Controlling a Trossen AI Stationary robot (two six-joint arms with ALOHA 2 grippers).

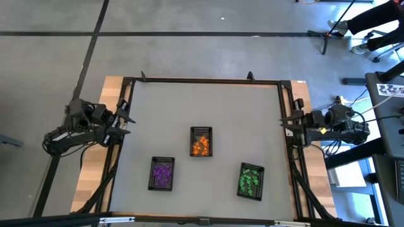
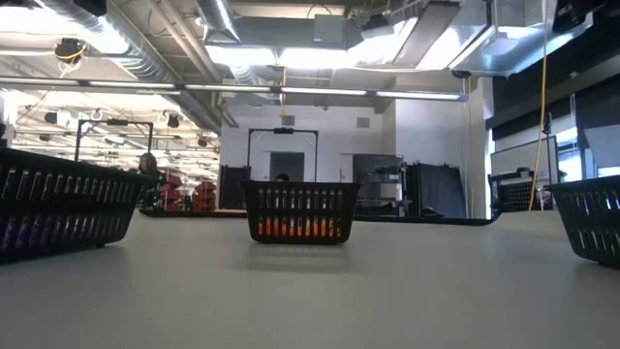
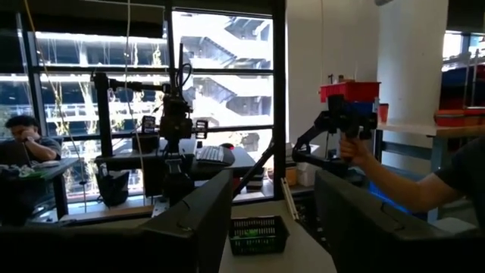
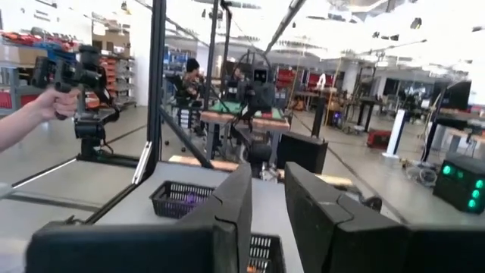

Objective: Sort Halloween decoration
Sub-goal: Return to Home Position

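Orange trinkets [image 1: 201,147] lie in the middle tray [image 1: 202,128], purple trinkets [image 1: 163,174] and green trinkets [image 1: 250,181] in their own, sorted by colour. Left gripper [image 1: 124,122] and right gripper [image 1: 285,120] flank the desk [image 1: 208,101], fingers apart, empty, seemingly parked.

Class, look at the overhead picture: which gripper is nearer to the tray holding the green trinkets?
Right. The right gripper sits at the table's right edge, near the green-trinket tray; the left gripper is at the opposite edge, beyond the purple-trinket tray.

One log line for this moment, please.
left gripper: open, parked left | right gripper: partly shut, parked right | orange trinkets: centre tray | purple trinkets: left tray | green trinkets: right tray
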